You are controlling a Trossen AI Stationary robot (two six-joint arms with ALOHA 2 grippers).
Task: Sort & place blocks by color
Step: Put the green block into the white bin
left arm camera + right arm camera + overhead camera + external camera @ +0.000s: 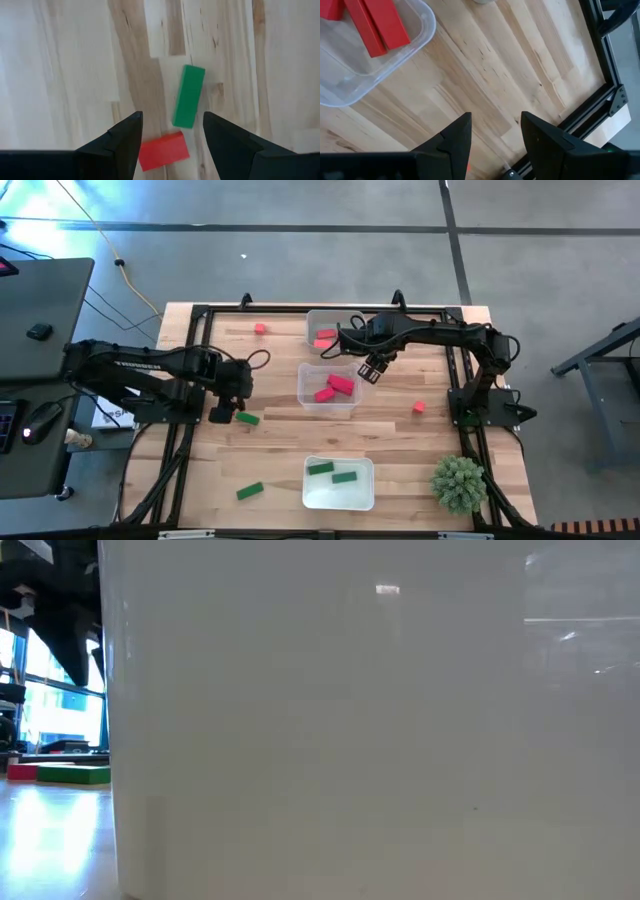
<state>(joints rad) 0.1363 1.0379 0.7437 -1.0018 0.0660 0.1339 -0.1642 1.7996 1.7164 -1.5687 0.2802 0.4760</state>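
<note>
Left tool (170,137) open, empty, poised over green bar (188,96) and red block (163,151) at counter's (260,385) left side. Right tool (495,132) open, empty, beside middle tray (326,390) holding red blocks (335,386). Green blocks (331,472) in front tray (339,483).

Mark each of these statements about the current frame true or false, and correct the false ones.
1. The left gripper is open above a green block and a red block. True.
2. The near tray holds red blocks. False: it holds two green blocks.
3. The right gripper carries a block. False: its fingers stand open and empty, above bare table beside the middle tray.
4. A spiky green plant sits at the table's near right corner. True.
5. No block lies loose on the table. False: red and green blocks lie outside the trays.
</note>
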